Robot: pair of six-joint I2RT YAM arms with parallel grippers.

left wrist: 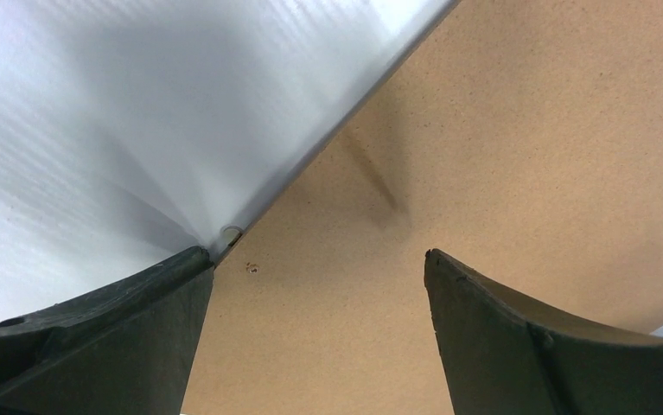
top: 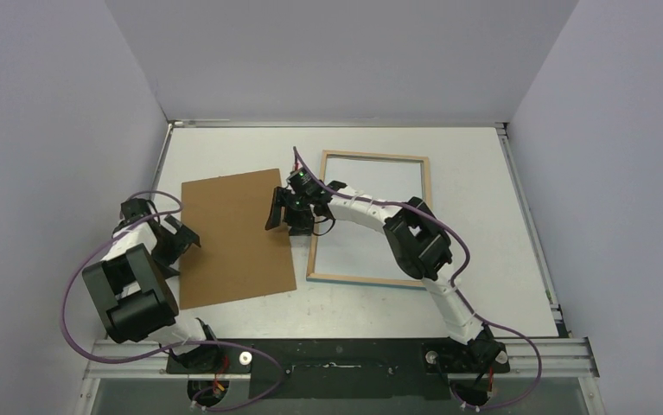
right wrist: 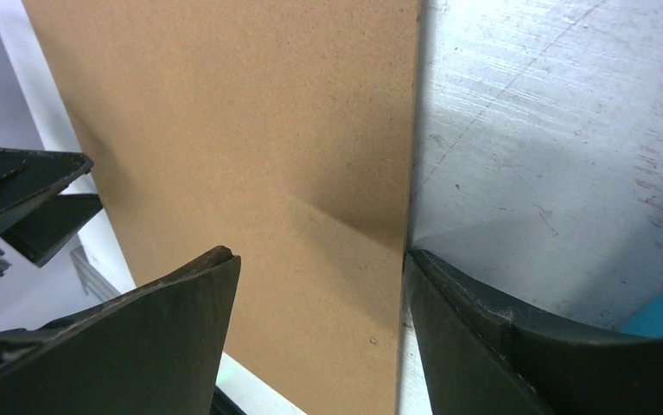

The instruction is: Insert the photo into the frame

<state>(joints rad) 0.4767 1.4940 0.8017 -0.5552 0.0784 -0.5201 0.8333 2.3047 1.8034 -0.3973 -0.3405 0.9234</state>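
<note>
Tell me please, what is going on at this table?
Two robot arms are at a flat brown rectangular board. The left gripper is open at its left edge; the right gripper is open over its right edge. The thin rectangular wood-edged frame lies beside the board on the white table, untouched. The brown board is the photo.

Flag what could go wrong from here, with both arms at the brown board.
1. The left jaws and right jaws stand open at opposite edges of the flat brown board; on so thin an edge they may slip or shove it.
2. A shove rightward could knock the frame, lying close beside it.
3. The photo is the brown board itself; it might shift as the jaws close.
</note>
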